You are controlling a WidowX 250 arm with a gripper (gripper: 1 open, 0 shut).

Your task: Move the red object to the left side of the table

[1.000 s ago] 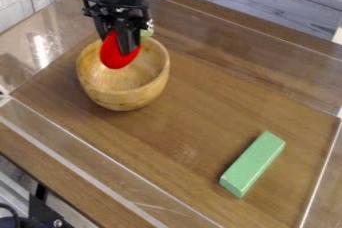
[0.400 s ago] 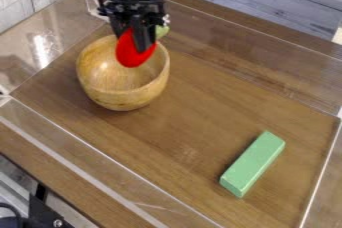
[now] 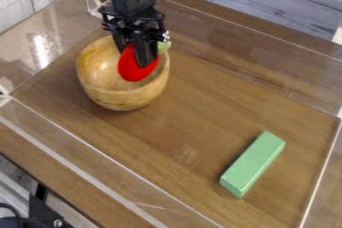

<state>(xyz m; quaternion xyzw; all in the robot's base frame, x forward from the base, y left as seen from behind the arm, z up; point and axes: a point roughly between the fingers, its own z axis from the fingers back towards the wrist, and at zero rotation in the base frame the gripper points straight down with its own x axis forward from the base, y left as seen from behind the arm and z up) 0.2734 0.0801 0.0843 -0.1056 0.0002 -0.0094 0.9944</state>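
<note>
The red object (image 3: 135, 67), a small bright red toy, hangs in my gripper (image 3: 136, 54), which is shut on it and points almost straight down. It sits over the right part of a round wooden bowl (image 3: 96, 80) at the back left of the dark wood-grain table (image 3: 187, 122). The black fingers hide the toy's upper part. Whether the toy touches the bowl's inside I cannot tell.
A green rectangular block (image 3: 253, 163) lies at the front right of the table. Low clear acrylic walls (image 3: 80, 162) edge the tabletop. Bare wood stretches between the bowl and the block.
My gripper, still shut on the red object, has shifted slightly right and down over the bowl. The bowl and the green block have not moved.
</note>
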